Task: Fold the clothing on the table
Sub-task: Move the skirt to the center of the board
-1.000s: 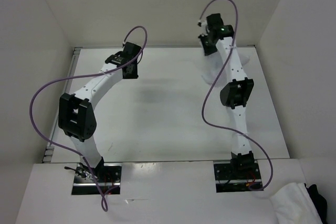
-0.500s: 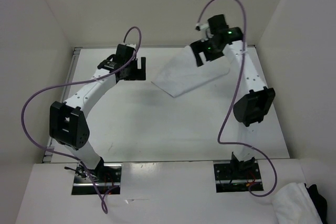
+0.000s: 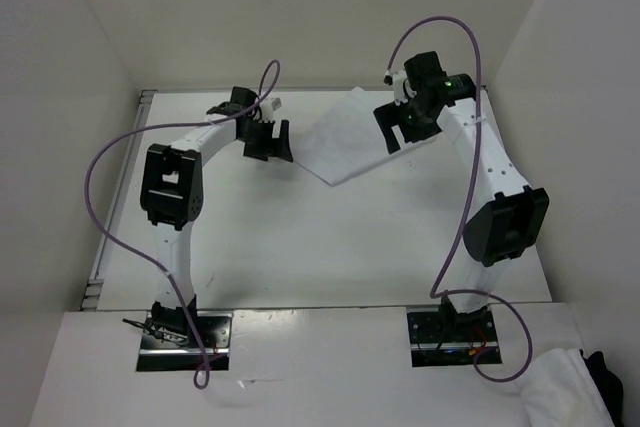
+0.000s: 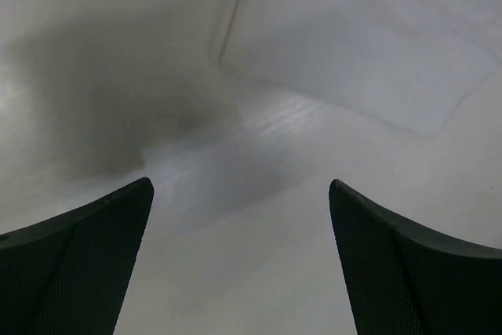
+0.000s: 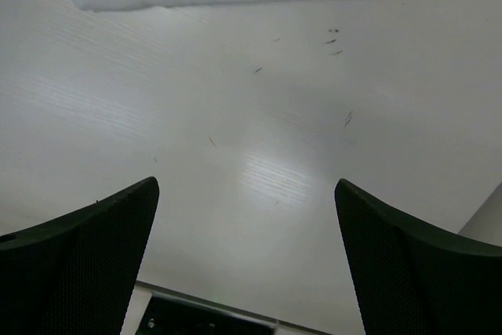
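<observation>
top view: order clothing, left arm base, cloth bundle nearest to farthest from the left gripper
1. clothing, just right of the left gripper
2. left arm base, near edge, left
3. cloth bundle, near right corner

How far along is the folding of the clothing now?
Done: the clothing lies flat on the table as a neat four-sided shape. In hand: nothing; the left gripper and right gripper are open beside it. Left: I cannot tell whether more folds remain.
</observation>
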Robot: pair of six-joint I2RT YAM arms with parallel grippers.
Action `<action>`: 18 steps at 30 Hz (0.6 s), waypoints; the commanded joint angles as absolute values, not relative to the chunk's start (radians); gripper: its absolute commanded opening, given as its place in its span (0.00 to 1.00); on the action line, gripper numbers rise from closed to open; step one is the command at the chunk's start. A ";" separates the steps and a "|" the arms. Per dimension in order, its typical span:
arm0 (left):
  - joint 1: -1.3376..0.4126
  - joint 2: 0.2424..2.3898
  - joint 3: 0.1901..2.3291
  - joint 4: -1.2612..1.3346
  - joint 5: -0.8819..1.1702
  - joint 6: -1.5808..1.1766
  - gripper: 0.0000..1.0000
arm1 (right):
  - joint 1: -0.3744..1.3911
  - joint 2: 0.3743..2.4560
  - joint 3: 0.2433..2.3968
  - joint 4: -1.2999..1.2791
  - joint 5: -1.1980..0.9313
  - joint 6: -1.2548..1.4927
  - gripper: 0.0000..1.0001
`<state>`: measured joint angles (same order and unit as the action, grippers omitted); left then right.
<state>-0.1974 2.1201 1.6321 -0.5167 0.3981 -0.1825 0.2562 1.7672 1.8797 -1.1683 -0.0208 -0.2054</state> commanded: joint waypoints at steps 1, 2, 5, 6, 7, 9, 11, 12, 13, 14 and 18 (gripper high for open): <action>-0.212 2.198 1.837 -0.498 0.505 -0.115 0.99 | 0.241 1.660 1.835 -1.132 0.011 -0.210 0.97; -0.212 2.209 1.856 -0.499 0.520 -0.115 0.97 | 0.241 1.640 1.809 -1.132 0.011 -0.210 0.97; -0.212 2.245 1.913 -0.479 0.540 -0.135 0.95 | 0.232 1.586 1.717 -1.132 0.011 -0.224 0.97; -0.212 2.255 1.925 -0.468 0.540 -0.135 0.95 | 0.232 1.566 1.688 -1.121 0.021 -0.224 0.97; -0.222 2.278 1.939 -0.468 0.549 -0.135 0.95 | 0.232 1.548 1.660 -1.121 0.021 -0.224 0.97; -0.232 2.302 1.976 -0.478 0.529 -0.135 0.95 | 0.201 1.497 1.596 -1.112 0.021 -0.224 0.97; -0.232 2.333 1.988 -0.479 0.508 -0.135 0.95 | 0.172 1.473 1.557 -1.112 0.006 -0.224 0.97; -0.241 2.342 1.988 -0.479 0.508 -0.135 0.95 | 0.144 1.457 1.548 -1.121 -0.003 -0.224 0.97; -0.241 2.361 1.997 -0.479 0.499 -0.135 0.94 | 0.129 1.457 1.548 -1.121 -0.014 -0.224 0.97; -0.241 2.370 2.014 -0.479 0.499 -0.135 0.94 | 0.112 1.442 1.534 -1.121 -0.014 -0.224 0.97; -0.271 2.410 2.046 -0.502 0.417 -0.117 0.91 | 0.021 1.410 1.513 -1.131 -0.054 -0.224 0.97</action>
